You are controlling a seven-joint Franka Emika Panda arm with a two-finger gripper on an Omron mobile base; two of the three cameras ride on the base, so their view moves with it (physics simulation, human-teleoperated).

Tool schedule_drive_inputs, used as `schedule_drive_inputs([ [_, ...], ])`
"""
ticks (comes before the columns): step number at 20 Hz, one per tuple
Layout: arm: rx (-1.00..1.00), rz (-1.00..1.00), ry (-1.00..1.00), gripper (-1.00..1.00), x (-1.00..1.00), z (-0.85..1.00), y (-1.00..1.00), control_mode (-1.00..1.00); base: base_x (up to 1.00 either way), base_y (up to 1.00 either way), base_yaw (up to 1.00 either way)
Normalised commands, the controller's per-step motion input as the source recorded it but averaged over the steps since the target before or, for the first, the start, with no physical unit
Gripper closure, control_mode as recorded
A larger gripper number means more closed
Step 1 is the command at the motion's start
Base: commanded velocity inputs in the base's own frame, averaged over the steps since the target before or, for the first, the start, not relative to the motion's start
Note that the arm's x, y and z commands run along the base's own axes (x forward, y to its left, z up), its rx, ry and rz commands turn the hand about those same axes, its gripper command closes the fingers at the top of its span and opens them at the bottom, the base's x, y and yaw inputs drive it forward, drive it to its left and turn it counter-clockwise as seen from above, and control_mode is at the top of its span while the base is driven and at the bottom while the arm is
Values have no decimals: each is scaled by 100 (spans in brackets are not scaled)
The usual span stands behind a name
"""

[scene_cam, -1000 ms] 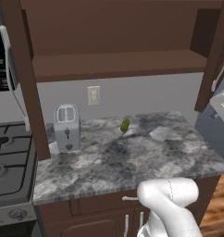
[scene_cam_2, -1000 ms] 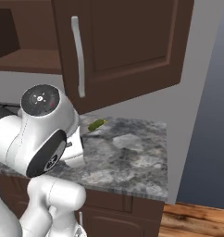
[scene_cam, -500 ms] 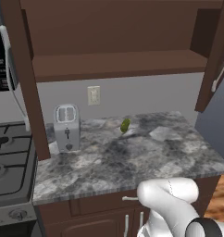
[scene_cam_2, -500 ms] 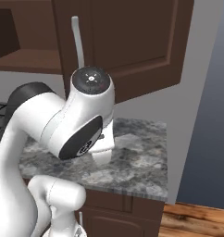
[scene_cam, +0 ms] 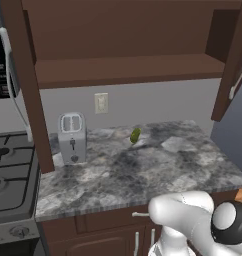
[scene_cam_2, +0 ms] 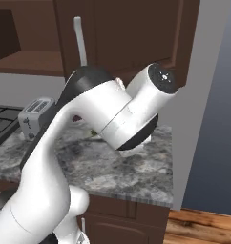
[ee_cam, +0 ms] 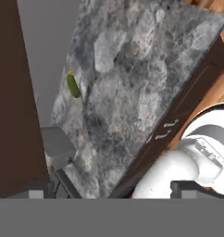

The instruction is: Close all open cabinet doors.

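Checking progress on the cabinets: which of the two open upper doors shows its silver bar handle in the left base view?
The right-hand door, swung out at the frame's right edge with its handle visible. The left door shows its handle too.

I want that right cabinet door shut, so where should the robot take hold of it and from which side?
Grip the door by its long vertical silver handle, jaws closing across the bar. The door stands swung out from the cabinet, so come in from its outer, handled face, probably near the bar's middle, then swing it toward the shelf.
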Motion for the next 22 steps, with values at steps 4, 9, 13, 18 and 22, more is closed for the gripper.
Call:
schedule_drive_inputs([
  [4,28,24,0,-100,45,12,-3,-100,0,0,0],
  [9,25,20,0,-100,53,12,1,-100,0,0,0],
  [13,19,11,-5,-100,53,6,12,-100,0,0,0],
  [18,12,3,-11,-100,49,1,25,-100,0,0,0],
  [22,5,0,-11,-100,46,0,34,-100,0,0,0],
])
